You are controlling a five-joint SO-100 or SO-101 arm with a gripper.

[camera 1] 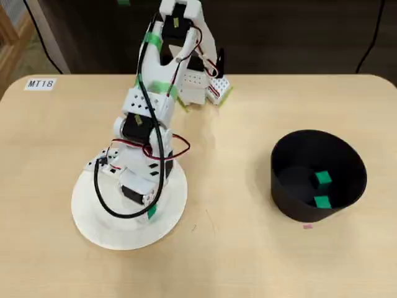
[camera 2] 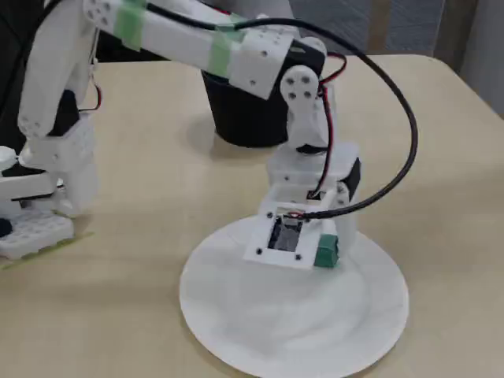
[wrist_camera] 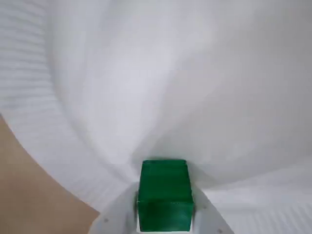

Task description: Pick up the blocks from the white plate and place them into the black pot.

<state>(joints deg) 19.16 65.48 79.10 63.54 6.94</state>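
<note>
Blocks: in the overhead view two green blocks [camera 1: 322, 179] [camera 1: 321, 202] already lie inside the black pot [camera 1: 291, 205], which stands at the right of the bench [camera 1: 248, 261]. The white plate [camera 1: 93, 223] is at the left, and the arm [camera 1: 149, 124] bends over it and hides part of it. A white label [camera 1: 41, 83] sits at the far left corner of the bench, and a small pink spot [camera 1: 307, 226] lies just near of the pot.

In the wrist view another block [wrist_camera: 164, 195] sits between the two jaws of the gripper [wrist_camera: 165, 214], which look clenched on its sides. The white of the plate [wrist_camera: 170, 73] fills almost the whole picture behind it, and no other block shows there.

In the fixed view the gripper [camera 2: 319, 252] is low over the plate [camera 2: 236, 331] and the block [camera 2: 325, 253] is at its tip, close to the plate surface. The pot [camera 2: 236, 118] is far behind the arm.

I judge that the step in hand is the grasp of the third block. The next move calls for lifting it straight up, then swinging to the pot and going above its tall wall before the release. Nothing else stands on the way; only the pot rim may catch the gripper.
</note>
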